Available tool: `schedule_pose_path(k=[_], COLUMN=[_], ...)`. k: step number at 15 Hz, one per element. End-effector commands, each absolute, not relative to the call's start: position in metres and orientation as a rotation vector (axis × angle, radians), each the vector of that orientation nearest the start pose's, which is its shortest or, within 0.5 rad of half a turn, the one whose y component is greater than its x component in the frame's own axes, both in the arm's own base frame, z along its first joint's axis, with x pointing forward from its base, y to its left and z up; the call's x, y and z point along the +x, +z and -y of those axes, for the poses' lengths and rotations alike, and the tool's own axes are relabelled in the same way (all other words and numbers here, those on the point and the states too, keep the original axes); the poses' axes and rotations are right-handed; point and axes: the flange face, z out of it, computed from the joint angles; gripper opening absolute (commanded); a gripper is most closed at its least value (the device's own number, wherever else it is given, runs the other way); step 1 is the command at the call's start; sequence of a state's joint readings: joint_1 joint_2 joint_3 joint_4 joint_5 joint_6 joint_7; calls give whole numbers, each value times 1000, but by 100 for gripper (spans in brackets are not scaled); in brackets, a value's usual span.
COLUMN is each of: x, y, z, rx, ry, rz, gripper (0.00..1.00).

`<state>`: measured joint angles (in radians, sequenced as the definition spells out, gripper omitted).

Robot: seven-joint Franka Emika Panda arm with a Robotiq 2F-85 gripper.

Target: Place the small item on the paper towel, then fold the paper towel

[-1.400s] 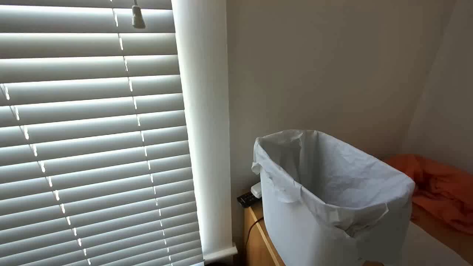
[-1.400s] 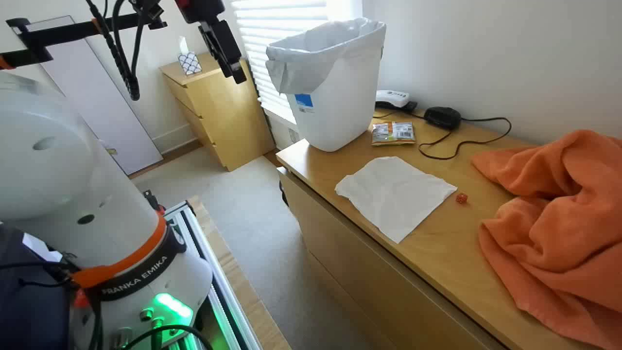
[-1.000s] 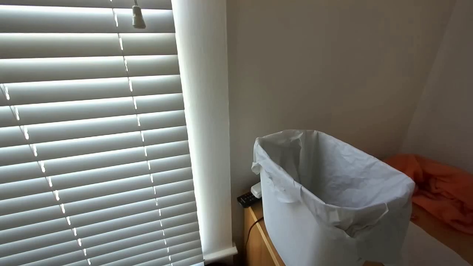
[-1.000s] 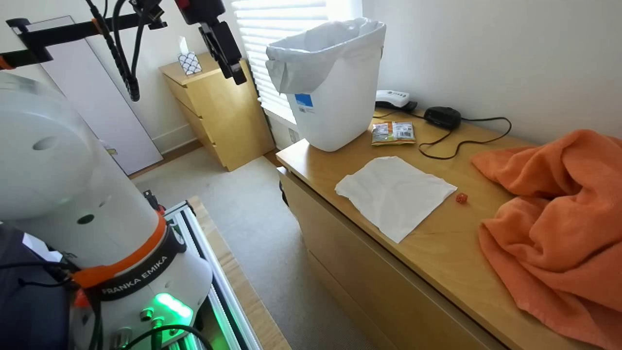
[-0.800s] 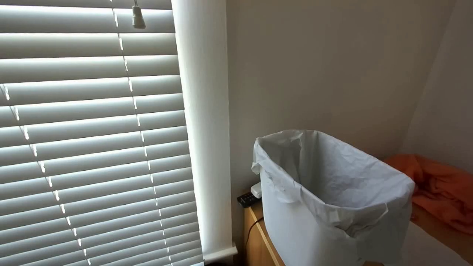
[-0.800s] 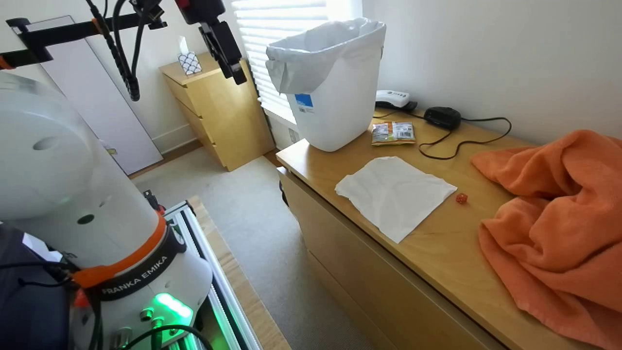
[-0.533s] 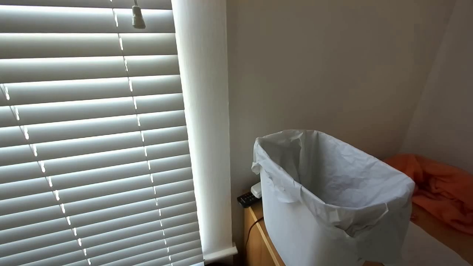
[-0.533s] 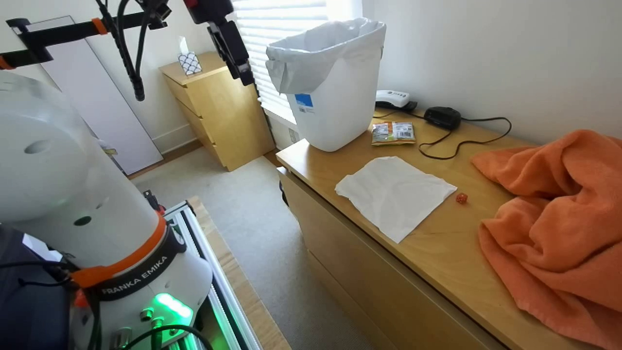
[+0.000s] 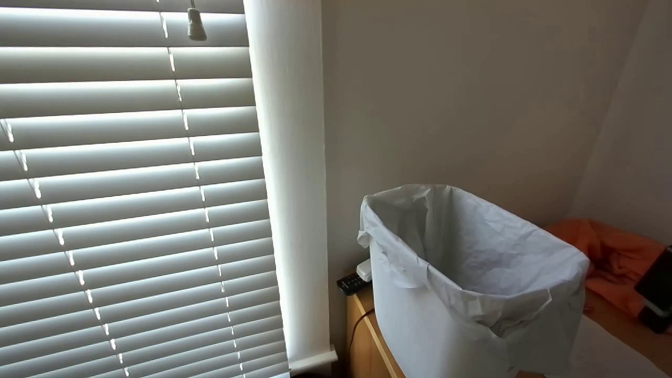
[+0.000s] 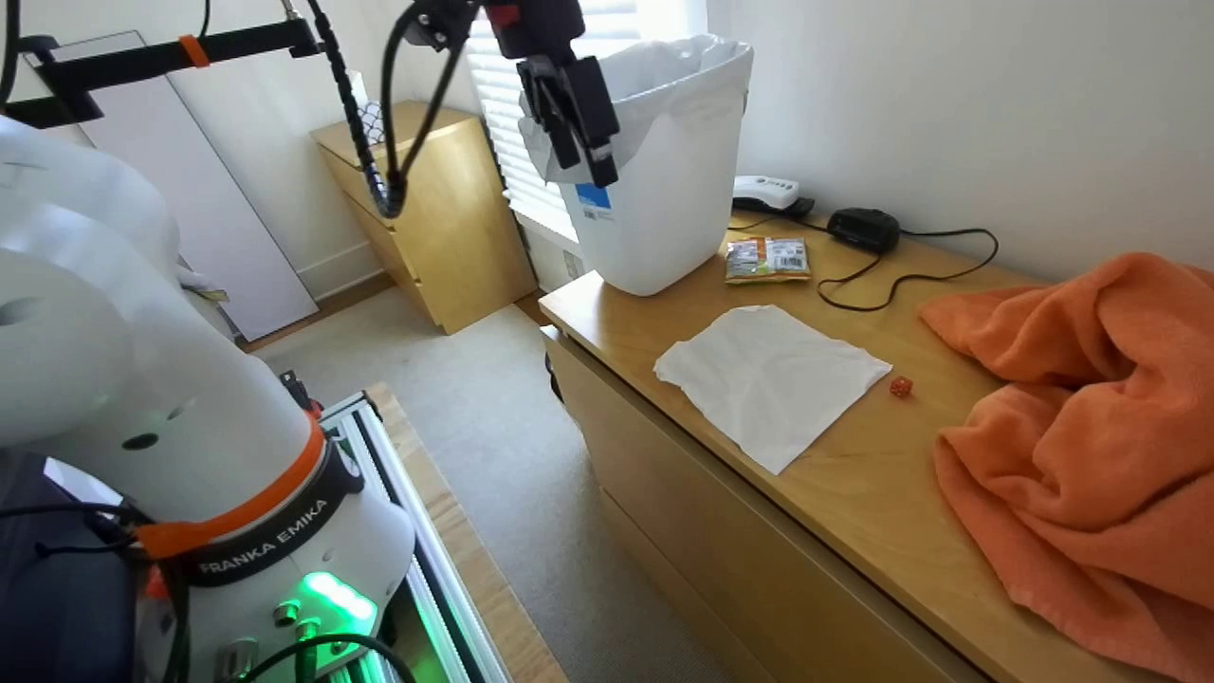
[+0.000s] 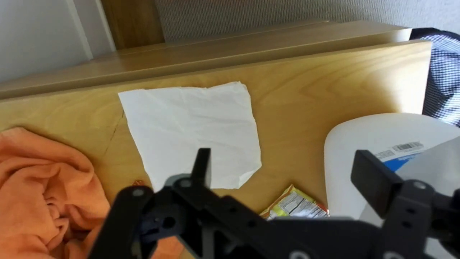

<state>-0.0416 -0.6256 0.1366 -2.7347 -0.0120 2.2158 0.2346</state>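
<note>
One dresser top [image 10: 873, 474]: pale wood, running from far left to near right as I see it in an exterior view, a white wall [image 10: 996, 123] behind.
Room: grey carpet [image 10: 455, 436] below, window blinds [image 9: 131, 210] letting daylight through, a chest of drawers [image 10: 446, 228] at far left bearing a tissue box [image 10: 372, 123].
Paper towel [image 10: 773, 389]: spread flat on the wood, lightly creased, near the front edge.
Red die [image 10: 901, 387]: on bare wood, just beside the paper towel's right corner; in the wrist view my gripper [image 11: 284, 162] covers part of it.
Gripper: jaws wide apart, hanging higher than the dresser top; in an exterior view I see it in front of the trash bin [image 10: 664, 213].
Trash bin: white, upright, bag-lined, at the far left end; in an exterior view it blocks part of the paper towel from me.
Snack packet [image 10: 768, 260]: flat beyond the paper towel, near the trash bin.
Corded black adapter [image 10: 863, 230]: farther back, by the wall.
Orange cloth [image 10: 1091, 446]: heaped at right; towel or blanket, I cannot tell.
Panda arm [image 10: 218, 417]: near left, base glowing green.
</note>
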Motion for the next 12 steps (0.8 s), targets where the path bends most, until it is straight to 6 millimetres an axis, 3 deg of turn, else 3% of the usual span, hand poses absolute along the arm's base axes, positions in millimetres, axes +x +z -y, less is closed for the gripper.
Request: schedule_pose_path(k=[1,3,5,6,8,12], x=[379,389,392,386,390,398], y=[404,402,408,406,409,408], z=[6,35,62,42,60,69], rx=[-3155,-3191,-3202,-3182,-3190,-3197], ry=[-187,-206,-253,-231,-242,-231], rz=[-111,-146,-324,-224,-291,-327], gripper=[100,100,100,100,100,100])
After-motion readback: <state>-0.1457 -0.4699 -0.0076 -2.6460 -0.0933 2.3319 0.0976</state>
